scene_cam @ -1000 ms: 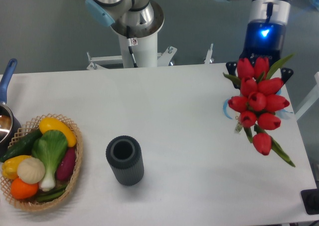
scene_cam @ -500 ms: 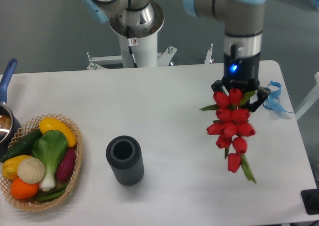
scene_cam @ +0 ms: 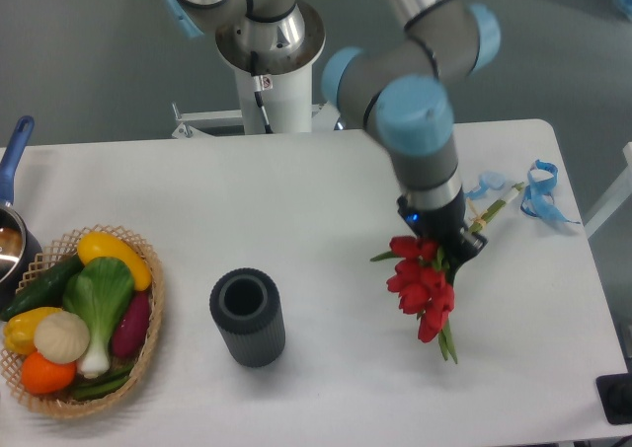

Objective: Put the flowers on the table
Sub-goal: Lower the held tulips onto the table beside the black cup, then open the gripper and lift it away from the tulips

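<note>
The flowers (scene_cam: 421, 287), a bunch of red tulips with green leaves, lie tilted low over the right middle of the white table (scene_cam: 326, 210). The heads point to the front and the pale stems (scene_cam: 494, 210) stick out to the back right. My gripper (scene_cam: 437, 234) comes down from above and is shut on the flowers around the top of the bunch. Its dark fingers are mostly hidden by the arm and the blooms. I cannot tell whether the tulip heads touch the table.
A dark grey ribbed cylinder vase (scene_cam: 247, 318) stands upright left of the flowers. A wicker basket (scene_cam: 148, 340) of vegetables sits at the front left, with a blue-handled pot (scene_cam: 12, 232) behind it. Blue ribbon scraps (scene_cam: 539, 190) lie at the back right. A black object (scene_cam: 616, 398) is at the front right corner.
My gripper has carried the flowers from the back right edge toward the middle and down, tilting the bunch from upright to nearly lying with the stems pointing to the back right.
</note>
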### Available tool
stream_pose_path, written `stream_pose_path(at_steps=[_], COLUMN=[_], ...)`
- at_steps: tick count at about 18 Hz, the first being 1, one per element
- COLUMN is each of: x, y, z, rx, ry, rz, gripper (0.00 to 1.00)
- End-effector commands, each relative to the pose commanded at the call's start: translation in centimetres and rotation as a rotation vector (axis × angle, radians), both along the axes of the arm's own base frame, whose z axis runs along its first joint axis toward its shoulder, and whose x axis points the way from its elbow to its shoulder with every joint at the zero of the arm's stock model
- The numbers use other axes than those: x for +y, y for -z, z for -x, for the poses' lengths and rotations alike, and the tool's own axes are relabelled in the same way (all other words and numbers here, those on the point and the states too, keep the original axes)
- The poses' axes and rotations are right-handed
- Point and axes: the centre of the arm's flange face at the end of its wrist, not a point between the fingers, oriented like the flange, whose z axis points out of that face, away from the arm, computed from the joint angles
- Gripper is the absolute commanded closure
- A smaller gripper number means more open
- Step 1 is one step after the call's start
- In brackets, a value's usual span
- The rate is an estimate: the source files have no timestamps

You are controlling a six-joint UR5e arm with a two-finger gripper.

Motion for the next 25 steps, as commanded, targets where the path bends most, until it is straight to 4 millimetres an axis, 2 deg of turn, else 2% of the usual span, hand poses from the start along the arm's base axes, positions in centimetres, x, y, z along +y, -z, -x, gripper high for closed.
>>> stream_pose_path(at_steps=[2,5,6,7,8,9,10,11,13,14,16,21,22,24,25], x=[0.3,0.5,0.5,0.5,0.5,0.5,0.5,0.4,0.5,0.8,0.4,-0.6,-1.1,-2.9,-3.0], y=[1.2,2.4,2.4,2.6,2.8,2.7,2.7,2.5,2.1,1.9,-0.7,-7.4,-8.9,-11.5,-13.2], z=[0.2,-0.6,-0.6,-0.6,-0.6,-0.6,-0.6,-0.7,-0.9,-1.7,-4.1,-5.9,-5.9,-4.2,-3.8], rx=[-0.013,-0.031,-0.031,-0.034,-0.035,-0.034,-0.033,-0.031,-0.026,-0.022,-0.003,0.018,0.002,-0.046,-0.056], ry=[-0.003,0.005,0.006,0.008,0.011,0.006,0.013,0.012,0.011,0.020,0.046,0.060,0.061,0.029,0.029], rz=[0.008,0.016,0.014,0.016,0.018,0.016,0.018,0.015,0.011,0.017,0.000,-0.118,-0.151,-0.217,-0.241], gripper=[0.72,0.70,0.63,0.42,0.25,0.22,0.04,0.00,0.00,0.00,0.00,0.00,0.00,0.00,0.00])
